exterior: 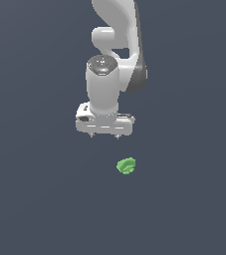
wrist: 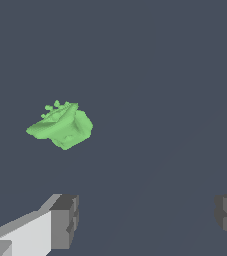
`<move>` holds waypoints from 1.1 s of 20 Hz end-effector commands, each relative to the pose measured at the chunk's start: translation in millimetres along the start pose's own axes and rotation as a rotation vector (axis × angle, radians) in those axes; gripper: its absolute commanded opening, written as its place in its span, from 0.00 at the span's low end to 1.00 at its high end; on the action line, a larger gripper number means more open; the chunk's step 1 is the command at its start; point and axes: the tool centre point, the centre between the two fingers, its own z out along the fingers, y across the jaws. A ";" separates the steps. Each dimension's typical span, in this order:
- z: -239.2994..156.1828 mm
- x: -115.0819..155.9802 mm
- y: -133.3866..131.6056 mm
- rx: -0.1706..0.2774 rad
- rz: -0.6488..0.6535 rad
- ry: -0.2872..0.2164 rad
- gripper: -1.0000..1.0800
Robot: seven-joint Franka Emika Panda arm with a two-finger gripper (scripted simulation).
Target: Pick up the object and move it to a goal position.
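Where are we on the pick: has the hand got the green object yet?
Not yet. Nothing looks done: the green object lies free on the surface, apart from the hand. In hand: the approach. The hand is open, fingers wide apart with nothing between them, and the object sits off to one side of the gap. Left: line up over it, descend, close, lift, and carry it to the goal, which isn't marked in either view.

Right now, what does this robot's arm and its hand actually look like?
The arm is glossy white, built of rounded, tube-like segments with a dark grey band down one side and a grey cap with small red marks on the wrist joint. The hand is a flat white block; in the wrist view its fingers are white with dark grey, ridged pads. No cables show.
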 end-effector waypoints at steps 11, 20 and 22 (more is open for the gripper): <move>-8.8 8.9 -7.3 -0.013 -0.057 0.020 0.96; -5.3 11.0 -10.1 -0.010 -0.011 0.018 0.96; -3.6 12.3 -11.8 -0.008 0.012 0.017 0.96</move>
